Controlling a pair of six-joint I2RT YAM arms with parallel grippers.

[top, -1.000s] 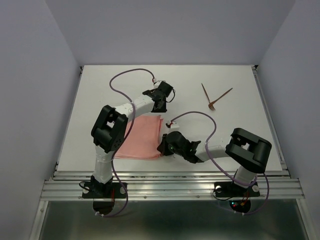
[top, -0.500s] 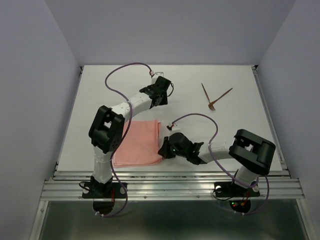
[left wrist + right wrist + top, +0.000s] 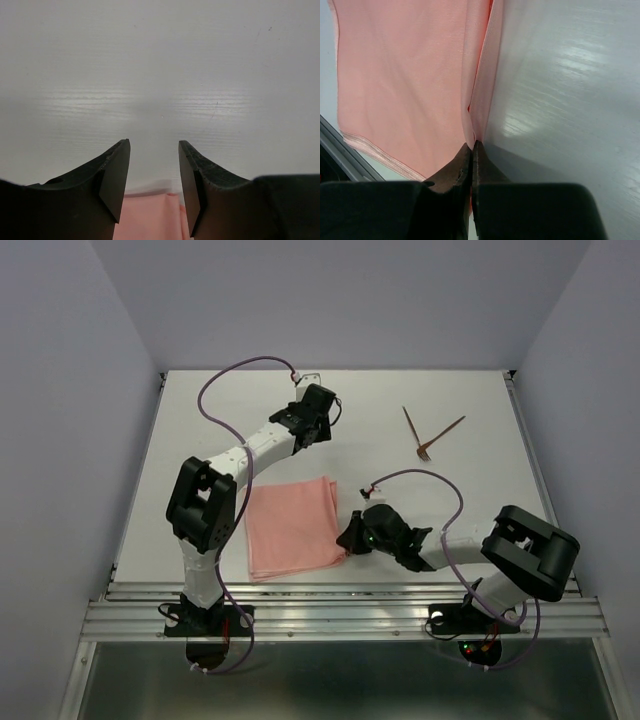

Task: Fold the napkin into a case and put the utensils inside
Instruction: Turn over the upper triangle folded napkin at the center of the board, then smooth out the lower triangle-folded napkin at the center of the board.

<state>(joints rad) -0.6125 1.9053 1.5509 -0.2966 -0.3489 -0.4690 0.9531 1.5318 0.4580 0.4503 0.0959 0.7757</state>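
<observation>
The salmon-pink napkin (image 3: 293, 527) lies folded flat near the table's front edge. My right gripper (image 3: 348, 538) is shut on the napkin's right edge near its front corner. In the right wrist view the shut gripper (image 3: 472, 145) pinches the layered edge of the napkin (image 3: 405, 75). My left gripper (image 3: 319, 430) is open and empty, above the table beyond the napkin's far right corner. In the left wrist view the open gripper (image 3: 154, 145) shows only a strip of the napkin (image 3: 150, 220) low between its fingers. The two utensils, a stick (image 3: 410, 424) and a fork (image 3: 441, 438), lie crossed at the far right.
The white table (image 3: 460, 490) ends at a metal rail (image 3: 340, 592) just in front of the napkin. Grey walls enclose the left, far and right sides. Purple cables (image 3: 225, 385) loop over both arms.
My right gripper has pulled the napkin's edge to the right, and the cloth has shifted right. My left gripper has drawn back from the napkin's far corner toward the far side.
</observation>
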